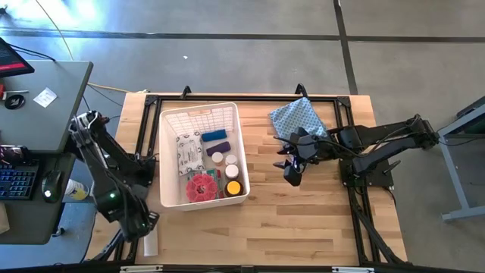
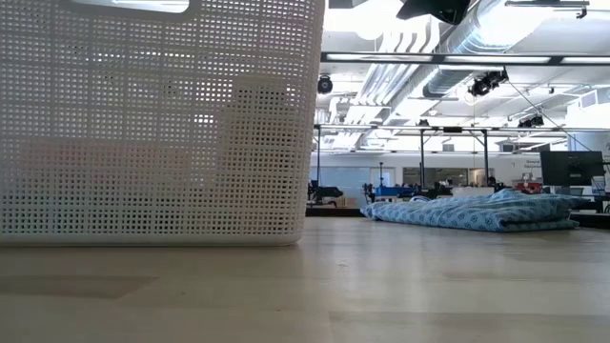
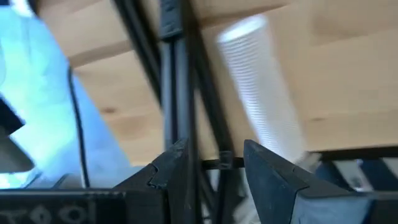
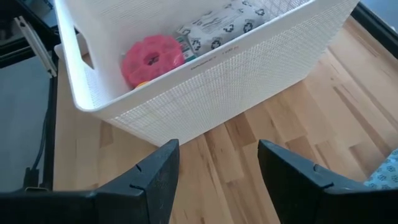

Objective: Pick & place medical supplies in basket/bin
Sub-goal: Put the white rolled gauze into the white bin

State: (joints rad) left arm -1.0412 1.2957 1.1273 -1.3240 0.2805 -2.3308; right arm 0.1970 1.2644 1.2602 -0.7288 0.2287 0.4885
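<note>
At the near-left corner of the desk (image 1: 303,227), left pincer (image 1: 144,225) low over the black frame rail, fingers partway apart with nothing between them; just beside it, on the wood, one white ribbed tube (image 1: 149,244). Farther in, right pincer (image 1: 292,176) above bare planks between bin and cloth, fingers partway apart, gripping nothing, pointed toward the bin wall. Left of centre, one large white lattice bin (image 1: 170,121), standing lengthwise from the near to the far side and filling the left half of the low view. Inside it, all the other supplies: at the near end one red disc (image 1: 201,186) and one amber bottle with a yellow cap (image 1: 233,187); behind those, white-capped jars (image 1: 231,161), seemingly three, count not certain; one black-and-white printed packet (image 1: 188,154) along the left wall; one purple cylinder (image 1: 215,149), one blue cylinder (image 1: 214,136); far end of the bin bare. No other supply out on the planks. At the far right, one crumpled blue patterned cloth (image 1: 299,117), partly covered by the right arm. Pale wooden planks in a black frame; grey concrete floor around; a grey side table (image 1: 53,106) to the left with a keyboard (image 1: 17,182) and a mouse (image 1: 51,184). Beyond, an open hall with ceiling ducts (image 2: 448,57) and strip lights.
</note>
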